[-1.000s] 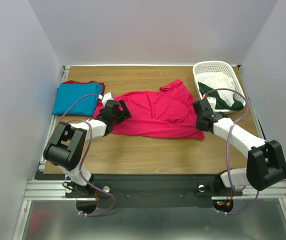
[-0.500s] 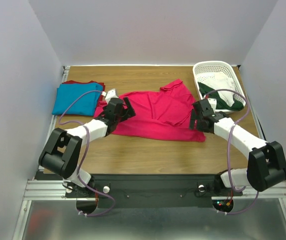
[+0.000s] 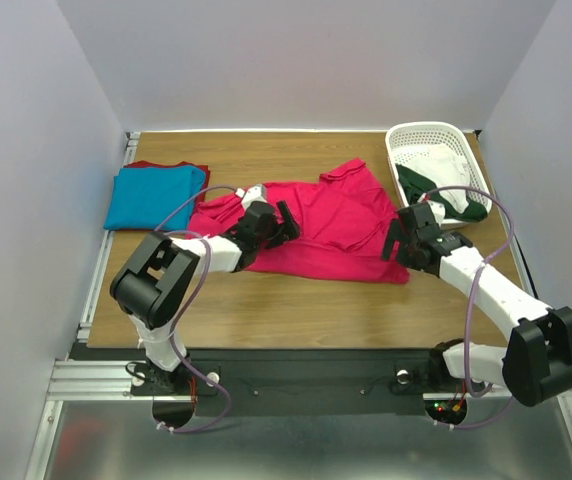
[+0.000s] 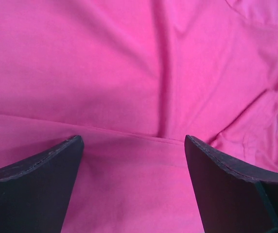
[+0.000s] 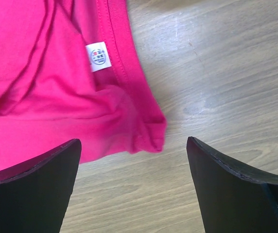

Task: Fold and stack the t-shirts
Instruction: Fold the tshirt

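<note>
The crimson-pink t-shirt [image 3: 331, 215] lies spread and rumpled across the middle of the table. My left gripper [image 3: 284, 222] hovers open over its left half. In the left wrist view pink cloth [image 4: 139, 73] fills the frame and the gripper [image 4: 132, 141] holds nothing. My right gripper [image 3: 394, 242] stands open at the shirt's near right corner. The right wrist view shows that hem corner [image 5: 146, 131], with a white label [image 5: 98, 56], lying loose on the wood just beyond the gripper [image 5: 133, 141]. A folded turquoise t-shirt [image 3: 154, 195] rests on a dark red one [image 3: 171, 165] at the far left.
A white lattice basket [image 3: 421, 130] stands at the back right, holding white cloth [image 3: 444, 165] and dark green cloth [image 3: 466, 208] that spills over its near rim. Bare wood [image 3: 296, 305] runs along the near edge.
My right gripper has opened and let go of the pink shirt's corner. My left gripper has moved right, from the shirt's left edge to over its body.
</note>
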Robot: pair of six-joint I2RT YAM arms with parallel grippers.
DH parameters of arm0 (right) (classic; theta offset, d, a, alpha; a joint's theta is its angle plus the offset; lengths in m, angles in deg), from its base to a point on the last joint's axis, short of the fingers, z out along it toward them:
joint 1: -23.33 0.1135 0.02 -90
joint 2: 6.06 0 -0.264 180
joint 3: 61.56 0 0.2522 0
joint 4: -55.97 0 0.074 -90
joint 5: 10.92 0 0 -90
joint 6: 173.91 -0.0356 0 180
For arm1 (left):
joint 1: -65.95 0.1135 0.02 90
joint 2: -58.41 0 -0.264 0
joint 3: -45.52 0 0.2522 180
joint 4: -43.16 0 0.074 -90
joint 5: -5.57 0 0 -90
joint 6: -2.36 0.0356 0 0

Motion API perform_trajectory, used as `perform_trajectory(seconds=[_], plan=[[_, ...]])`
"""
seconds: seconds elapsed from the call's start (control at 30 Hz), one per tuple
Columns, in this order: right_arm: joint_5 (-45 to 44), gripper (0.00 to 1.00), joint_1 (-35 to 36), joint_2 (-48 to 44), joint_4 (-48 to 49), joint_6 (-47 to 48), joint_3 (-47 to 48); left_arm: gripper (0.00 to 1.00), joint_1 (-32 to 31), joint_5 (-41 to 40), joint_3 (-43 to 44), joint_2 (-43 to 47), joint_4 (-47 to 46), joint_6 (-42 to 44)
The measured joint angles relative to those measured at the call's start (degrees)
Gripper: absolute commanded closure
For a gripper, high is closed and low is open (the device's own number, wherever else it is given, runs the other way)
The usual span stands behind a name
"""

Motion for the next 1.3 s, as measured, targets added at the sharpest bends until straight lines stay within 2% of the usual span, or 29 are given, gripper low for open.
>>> perform_trajectory(seconds=[0.17,0.43,0.47,0.6,0.63,1.17,1.3], plan=[[1.55,0.08,-0.22,0.26,0.04,-0.28,-0.61,0.01,4.2,0.0,-3.96,3.06,-1.31,-0.46],[4.81,0.22,-0.22,2.89,0.42,-0.31,-1.4,0.01,6.6,0.17,-4.83,3.85,-1.4,-0.31],[5.11,0.24,-0.22,2.89,0.42,-0.35,-1.73,0.01,6.6,0.2,-4.83,3.85,-1.4,-0.22],[5.88,0.43,-0.22,2.93,0.24,-0.68,-2.82,0.01,6.6,0.26,-4.81,3.85,-1.38,0.02],[6.05,0.45,-0.22,3.23,0.35,-0.66,-2.82,0.01,6.6,0.26,-4.79,3.85,-1.38,0.07],[8.52,0.45,-0.22,7.5,0.63,-0.46,-2.82,0.01,7.61,1.03,-3.08,3.72,1.57,1.14],[9.07,0.57,-0.22,8.26,1.03,-0.39,-2.82,0.01,7.74,1.33,-3.04,3.63,1.62,1.14]])
